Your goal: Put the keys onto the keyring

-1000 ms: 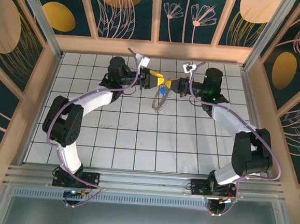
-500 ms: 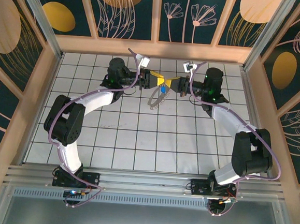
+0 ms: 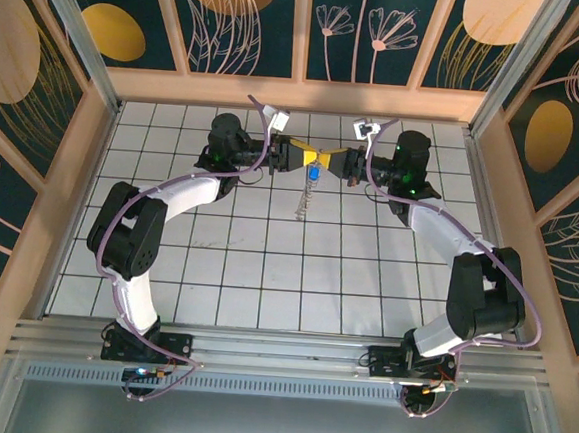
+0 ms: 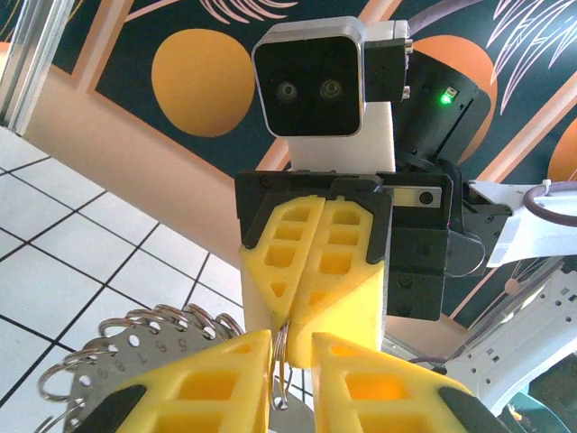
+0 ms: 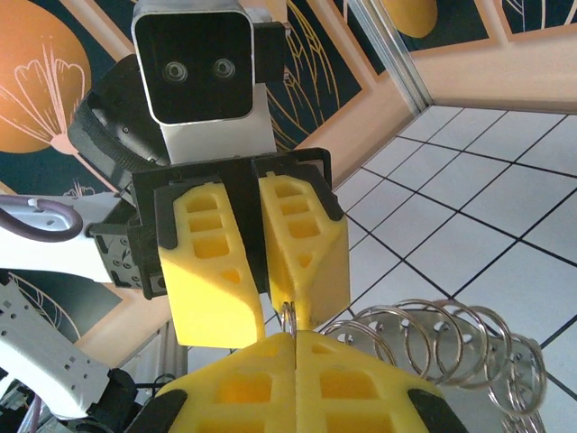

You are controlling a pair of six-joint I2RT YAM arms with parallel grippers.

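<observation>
- Currently right gripper clamps the keyring; left gripper sits nearly closed round it, grip unclear.
- Blue key hangs just below; opposing pulls could twist the keyring loose.

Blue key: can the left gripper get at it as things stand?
Probably not. The left gripper sits tip to tip with the right gripper, jaws narrowly apart around the keyring wire, while the blue key hangs below them. It would need to back off and drop.
</observation>
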